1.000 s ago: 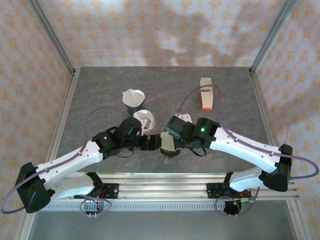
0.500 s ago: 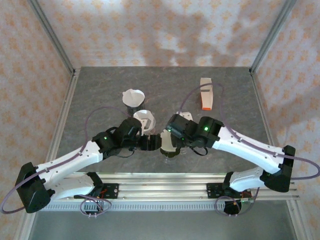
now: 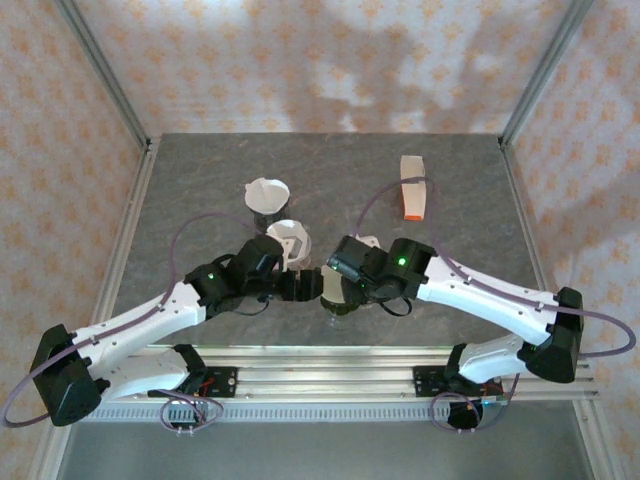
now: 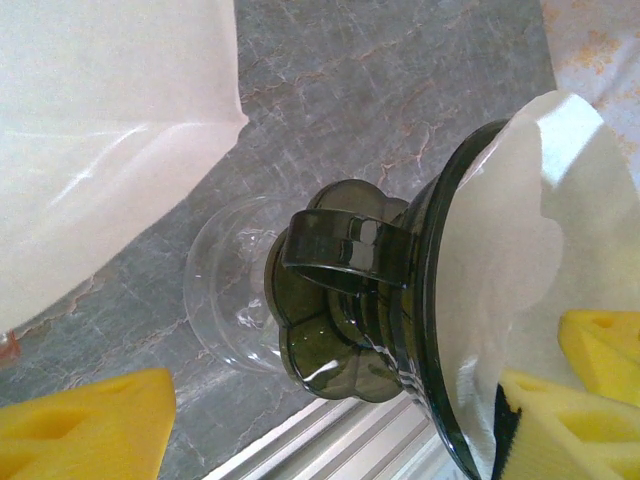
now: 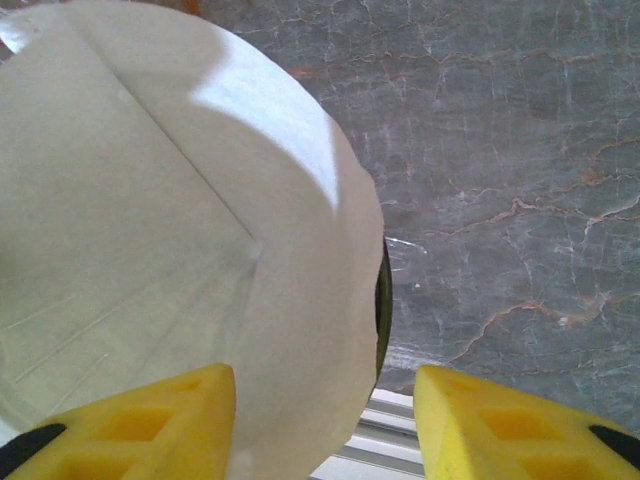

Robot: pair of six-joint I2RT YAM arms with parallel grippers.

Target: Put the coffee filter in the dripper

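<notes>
A dark green dripper (image 4: 340,300) with a loop handle stands on a clear glass base (image 4: 225,300) near the table's front edge. In the top view the dripper (image 3: 341,304) lies between the two wrists. A white paper filter (image 5: 170,230) sits in the dripper's mouth, and its ruffled edge (image 4: 510,270) rises above the rim (image 5: 383,300). My right gripper (image 5: 325,400) is open just over the filter, with its left pad against the paper. My left gripper (image 4: 335,400) is open, its fingers on either side of the dripper. One left finger (image 4: 570,420) is at the filter's edge.
Two white cones (image 3: 268,193) (image 3: 288,238) stand behind the left gripper, the nearer one (image 4: 100,130) close beside the dripper. An orange and white box (image 3: 412,187) lies at the back right. The aluminium rail (image 3: 330,365) runs just in front of the dripper.
The right wrist has shifted slightly down and toward the front over the dripper. The left arm and the dripper have stayed in place.
</notes>
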